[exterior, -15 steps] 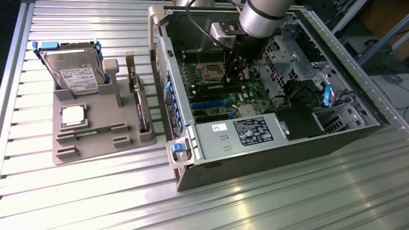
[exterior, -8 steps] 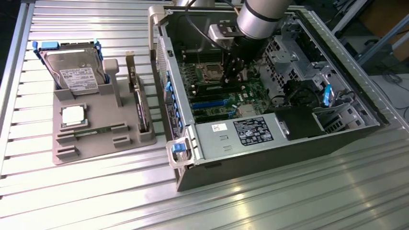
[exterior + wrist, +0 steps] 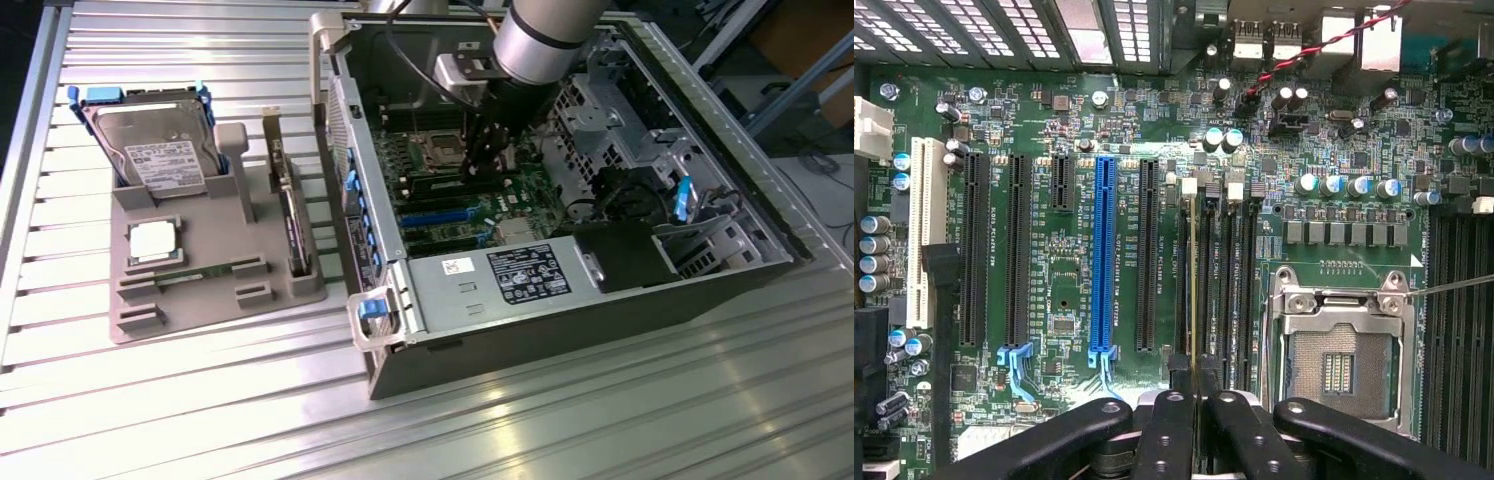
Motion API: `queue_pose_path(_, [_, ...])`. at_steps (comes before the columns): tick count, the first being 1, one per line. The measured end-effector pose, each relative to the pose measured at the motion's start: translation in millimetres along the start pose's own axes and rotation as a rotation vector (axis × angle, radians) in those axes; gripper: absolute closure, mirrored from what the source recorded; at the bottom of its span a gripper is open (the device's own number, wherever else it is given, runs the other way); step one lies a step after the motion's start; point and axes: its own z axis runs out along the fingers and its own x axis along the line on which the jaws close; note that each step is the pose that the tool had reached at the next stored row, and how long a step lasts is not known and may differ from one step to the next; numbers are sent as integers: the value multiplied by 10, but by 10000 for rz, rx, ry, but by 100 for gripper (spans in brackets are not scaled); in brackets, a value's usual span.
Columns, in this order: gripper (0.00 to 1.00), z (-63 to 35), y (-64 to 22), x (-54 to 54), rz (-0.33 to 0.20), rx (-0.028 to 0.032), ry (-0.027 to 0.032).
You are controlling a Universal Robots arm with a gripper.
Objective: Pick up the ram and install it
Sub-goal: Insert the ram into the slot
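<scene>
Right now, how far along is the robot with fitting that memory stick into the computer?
Done: the ram is picked up and inside the computer case. In hand: the gripper is shut on it, edge-on along the memory slots beside the empty processor socket. Left: seating and release; whether it is pressed home, I cannot tell.

A long, narrow green circuit-board ram stick [image 3: 1194,280] stands on edge inside the open computer case, presenting its thin yellow-green top edge to the wrist view. It runs lengthwise along the bank of black memory slots [image 3: 1234,270] beside the silver processor socket [image 3: 1341,345], its middle pinched between the closed fingers of the black gripper [image 3: 1196,400]. The ram stick appears lined up with a slot on the bank's far side from the socket; whether it is pressed home cannot be told.
</scene>
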Motion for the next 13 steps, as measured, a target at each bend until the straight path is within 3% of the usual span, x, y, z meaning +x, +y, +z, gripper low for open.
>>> queue_pose_path(13, [88, -75, 3, 3, 19, 1, -2])
